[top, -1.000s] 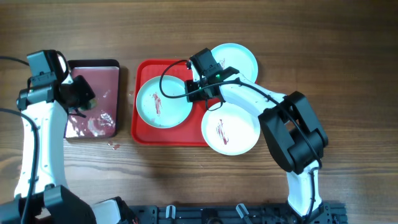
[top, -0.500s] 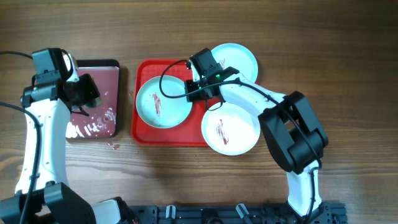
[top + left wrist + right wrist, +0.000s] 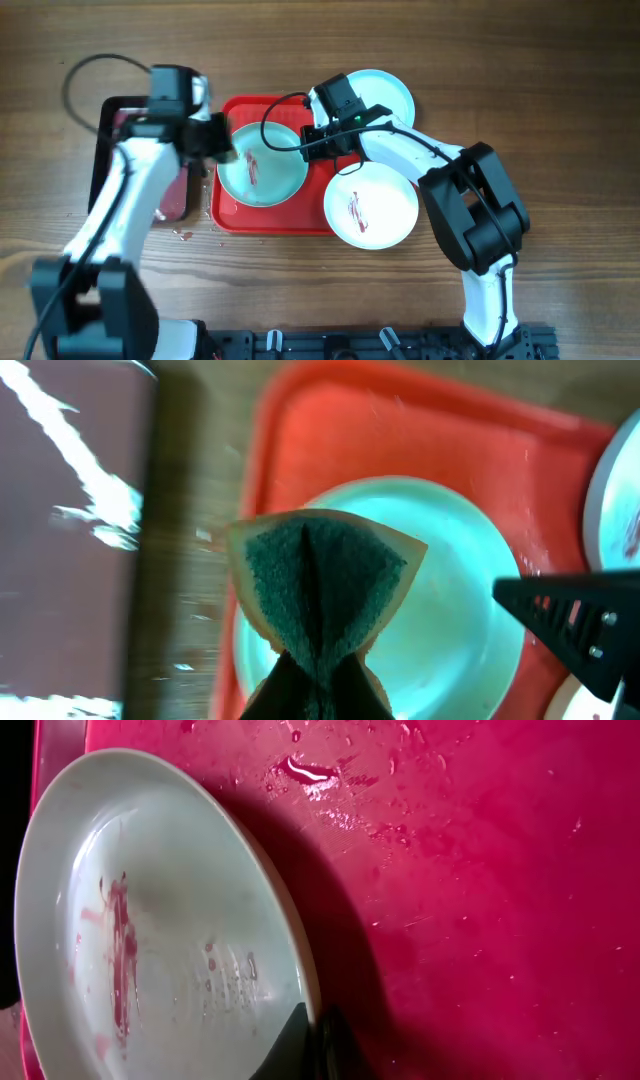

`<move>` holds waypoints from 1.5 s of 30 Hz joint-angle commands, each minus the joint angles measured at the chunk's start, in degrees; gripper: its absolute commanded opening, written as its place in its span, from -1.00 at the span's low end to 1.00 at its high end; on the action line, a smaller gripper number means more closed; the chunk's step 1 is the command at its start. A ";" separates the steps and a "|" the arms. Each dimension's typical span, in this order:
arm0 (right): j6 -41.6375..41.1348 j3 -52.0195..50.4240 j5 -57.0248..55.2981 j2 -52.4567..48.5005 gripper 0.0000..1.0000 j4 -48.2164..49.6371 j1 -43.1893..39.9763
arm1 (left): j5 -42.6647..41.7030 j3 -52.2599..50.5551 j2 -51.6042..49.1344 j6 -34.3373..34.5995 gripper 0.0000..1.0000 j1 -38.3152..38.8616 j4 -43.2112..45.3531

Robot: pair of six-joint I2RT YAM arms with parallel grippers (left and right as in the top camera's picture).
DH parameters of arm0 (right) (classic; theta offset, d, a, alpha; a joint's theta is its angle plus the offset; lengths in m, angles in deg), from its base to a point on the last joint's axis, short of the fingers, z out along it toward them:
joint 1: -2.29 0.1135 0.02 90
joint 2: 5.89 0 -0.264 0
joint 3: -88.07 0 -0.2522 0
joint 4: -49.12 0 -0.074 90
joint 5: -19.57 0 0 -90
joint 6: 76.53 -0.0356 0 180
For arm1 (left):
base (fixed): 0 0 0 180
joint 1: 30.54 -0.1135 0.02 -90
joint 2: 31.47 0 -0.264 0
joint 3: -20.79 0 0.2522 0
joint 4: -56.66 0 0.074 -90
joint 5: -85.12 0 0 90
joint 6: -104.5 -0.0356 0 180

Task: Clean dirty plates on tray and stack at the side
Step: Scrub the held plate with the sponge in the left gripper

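Note:
A pale turquoise plate with a reddish smear lies on the red tray. My right gripper is shut on its right rim; the right wrist view shows the rim pinched between the fingers, the smeared plate and the wet tray. My left gripper is shut on a green sponge with yellow edges, held over the plate's left rim. A second turquoise plate lies at the tray's top right. A white smeared plate overlaps the lower right corner.
A smaller black-rimmed tray with wet streaks lies left of the red tray, partly under my left arm; it also shows in the left wrist view. A small red spill marks the wood in front of it.
My left arm has swung right, from over the black-rimmed tray to the red tray's left side, carrying the sponge. The right gripper and the plates have not moved.

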 commanded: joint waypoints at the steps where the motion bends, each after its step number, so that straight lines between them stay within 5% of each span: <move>1: 0.92 -0.07 2.64 -1.16 -0.91 -0.11 -0.07 | 0.50 0.20 -7.50 5.09 -0.92 4.79 2.34; 9: 0.83 -0.07 2.60 -1.18 -0.91 -0.20 0.00 | 15.67 0.22 -14.71 18.67 -0.92 8.20 -0.46; 15: 0.70 -0.22 2.62 -1.95 -0.91 -0.70 0.11 | 6.08 -0.20 -14.75 18.78 -0.92 12.24 -4.48; 21: -0.63 -0.22 2.62 -2.45 -0.91 -0.83 0.09 | 2.12 -3.41 -14.75 24.33 -0.92 16.63 2.54; 27: -0.66 -0.22 2.60 -2.45 -0.91 -1.64 0.09 | 18.51 -3.39 -14.75 24.33 -0.92 15.32 12.98; 30: -2.27 -0.24 0.83 -2.47 -0.91 -2.29 -0.13 | 19.43 -3.39 -14.75 24.33 -0.92 12.66 10.82; 34: -2.03 -0.26 3.50 -2.47 -0.91 -3.87 -0.87 | 15.72 -3.39 -14.75 23.76 -0.92 9.88 5.33; 40: 0.94 -1.55 12.74 -2.69 -0.91 -6.51 -0.94 | -7.45 -3.41 -14.75 9.94 -0.92 9.73 2.56; 45: 5.42 -2.05 18.93 -3.89 -0.91 -5.81 -1.05 | -7.58 -3.41 -14.75 8.68 -0.92 8.94 2.80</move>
